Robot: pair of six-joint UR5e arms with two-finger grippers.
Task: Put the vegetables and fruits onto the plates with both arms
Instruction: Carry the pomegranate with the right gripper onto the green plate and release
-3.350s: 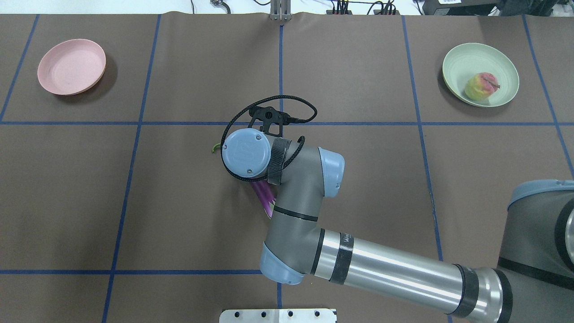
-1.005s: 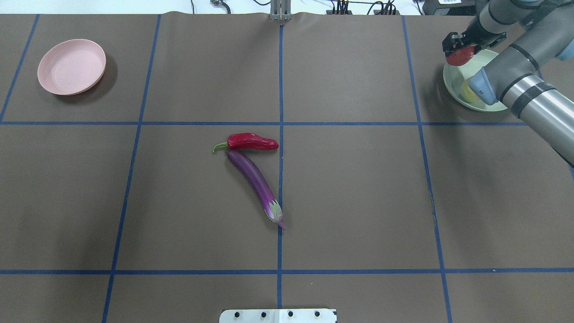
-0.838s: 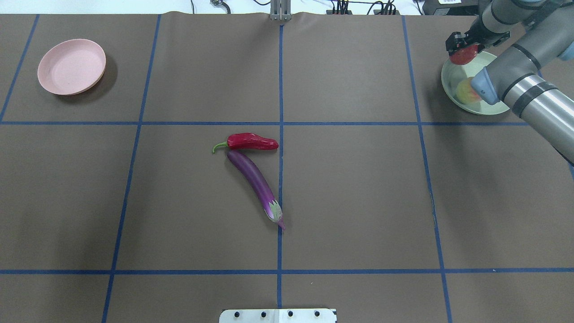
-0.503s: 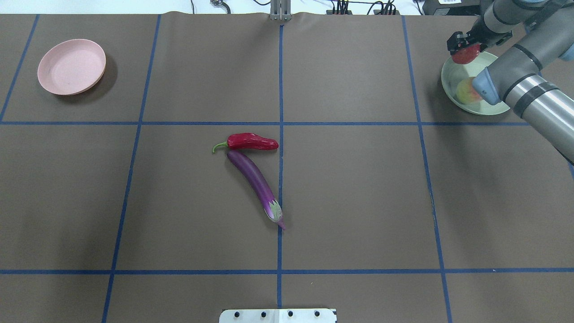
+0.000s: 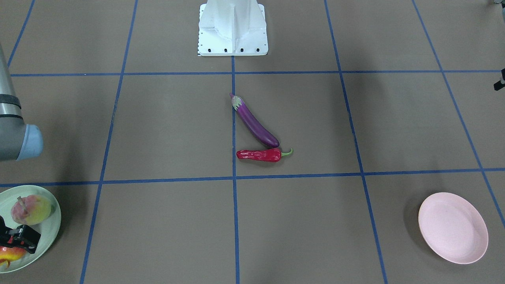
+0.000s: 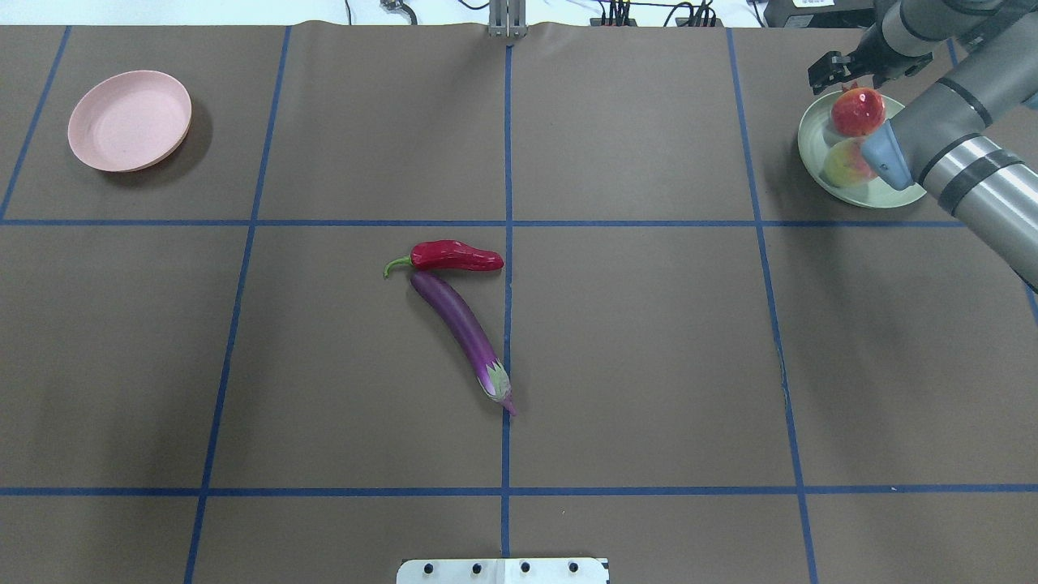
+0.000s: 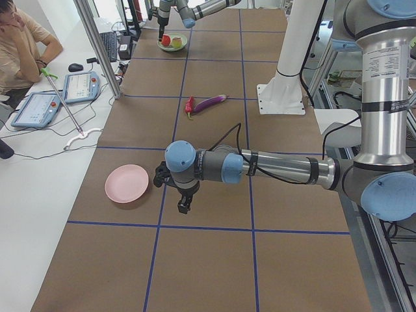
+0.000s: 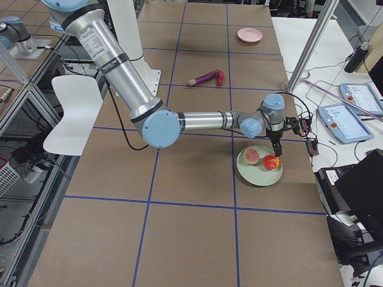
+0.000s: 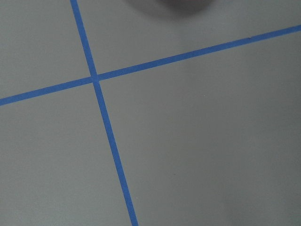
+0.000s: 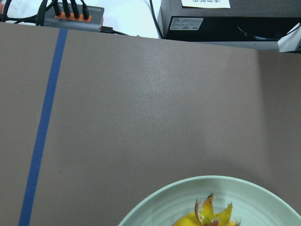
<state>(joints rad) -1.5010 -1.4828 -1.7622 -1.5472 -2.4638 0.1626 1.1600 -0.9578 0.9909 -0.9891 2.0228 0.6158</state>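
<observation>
The purple eggplant [image 6: 462, 328] and the red chili pepper [image 6: 454, 256] lie touching near the table's middle. The mint green plate [image 6: 872, 191] at the far right holds the peach [image 6: 843, 162] and the bumpy red-orange fruit [image 6: 858, 112]. My right gripper [image 6: 835, 69] hovers just beyond the red fruit, open and holding nothing. The right wrist view shows only the fruit's top [image 10: 209, 214] on the plate. The pink plate [image 6: 130, 120] at the far left holds nothing. My left gripper [image 7: 184, 207] hangs near the pink plate [image 7: 127, 183]. I cannot tell whether it is open.
The white base block [image 6: 503, 570] stands at the near edge. Cables and boxes [image 10: 225, 21] lie past the far edge. An operator [image 7: 23, 45] sits at a side table with tablets [image 7: 81, 86]. Blue tape lines [image 9: 101, 108] cross the brown mat.
My right gripper carried the red fruit to the green plate and let it go. The fruit now rests beside the peach. The plate shifted slightly.
</observation>
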